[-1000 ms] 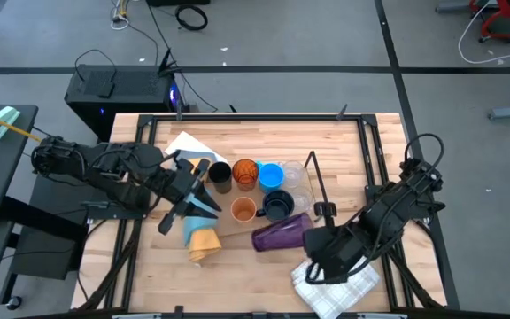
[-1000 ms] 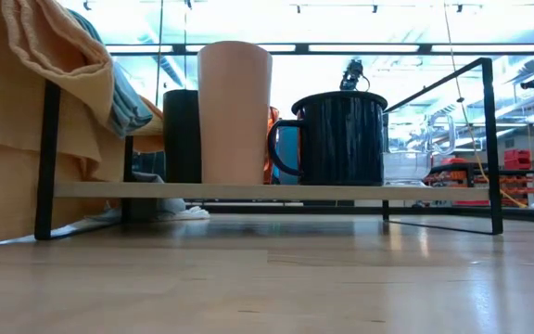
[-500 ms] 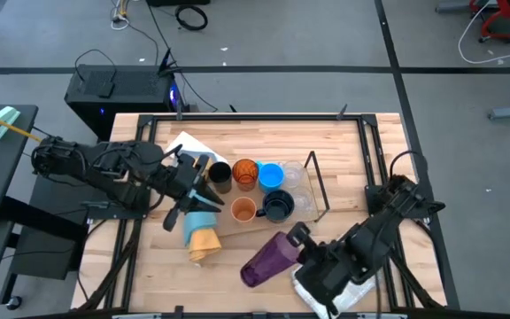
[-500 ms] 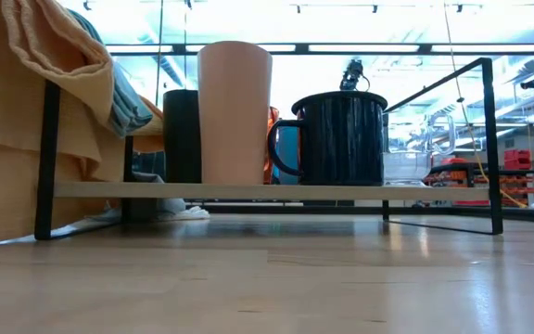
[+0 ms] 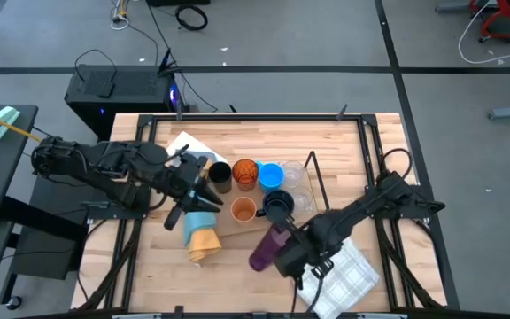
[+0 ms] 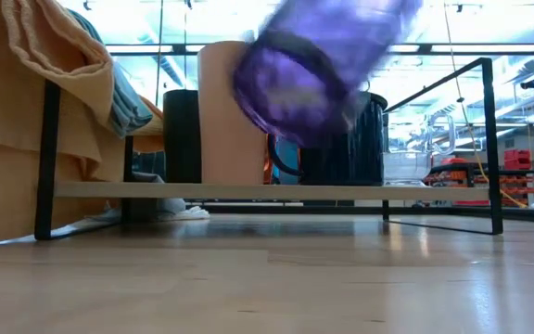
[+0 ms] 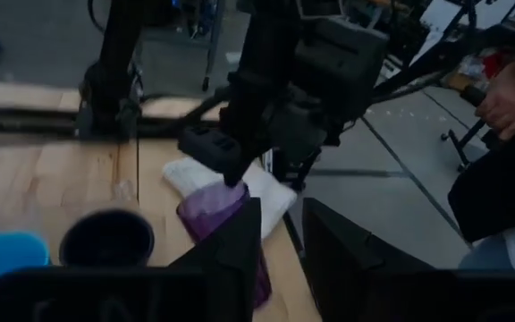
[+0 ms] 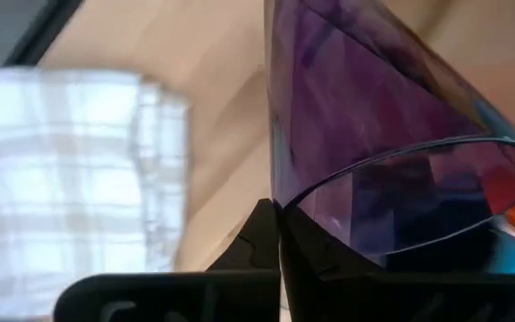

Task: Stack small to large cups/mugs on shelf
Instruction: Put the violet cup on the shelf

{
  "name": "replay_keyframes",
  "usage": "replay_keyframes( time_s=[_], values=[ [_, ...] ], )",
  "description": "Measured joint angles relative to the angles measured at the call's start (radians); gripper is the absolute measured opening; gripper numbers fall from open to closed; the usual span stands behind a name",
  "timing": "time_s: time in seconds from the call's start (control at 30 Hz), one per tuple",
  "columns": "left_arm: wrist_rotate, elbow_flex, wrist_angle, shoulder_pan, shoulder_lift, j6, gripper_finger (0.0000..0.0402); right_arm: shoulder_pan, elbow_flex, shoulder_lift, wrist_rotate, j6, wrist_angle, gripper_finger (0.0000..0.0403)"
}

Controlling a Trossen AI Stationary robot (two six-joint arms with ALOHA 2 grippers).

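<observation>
My right gripper (image 5: 289, 259): clamped on the purple tumbler (image 5: 268, 248), just in front of the shelf (image 6: 276, 190).
Low view: tumbler airborne.
Left gripper (image 5: 204, 188): by the black cup (image 5: 220, 175), fingers apart.

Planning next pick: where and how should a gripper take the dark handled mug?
Dark handled mug stands upright, mouth up, on the shelf. Probably pinch its rim wall from straight above, on the side away from the peach cup crowding it; the handle shows in both the low and high views.

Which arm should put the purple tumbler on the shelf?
Right. Its end effector already grips the tumbler by the rim, just in front of the shelf. The left end effector sits by the cloth, holding nothing.
</observation>
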Motion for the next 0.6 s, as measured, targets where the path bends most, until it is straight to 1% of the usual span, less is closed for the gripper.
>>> replay_keyframes(
  time_s=[0.1,0.17,0.33,0.47,0.6],
  values=[
    [0.001,0.0,-0.049,-0.001,0.0,-0.015,0.0098,0.009,-0.023,0.012,-0.065,-0.04,0.001,0.0],
    [0.006,0.0,-0.063,-0.001,0.0,-0.026,0.0098,0.024,-0.025,0.019,-0.068,-0.071,0.001,0.0],
    [0.034,0.0,-0.073,-0.001,0.0,-0.033,0.0095,0.049,-0.026,0.013,0.019,-0.084,0.002,0.0],
    [0.041,0.0,-0.072,-0.001,0.0,-0.03,0.0096,0.053,-0.026,-0.02,0.111,-0.034,0.002,0.0],
    [0.041,0.0,-0.072,-0.001,0.0,-0.03,0.0101,0.056,-0.026,-0.045,0.162,0.002,0.001,0.0]
  ],
)
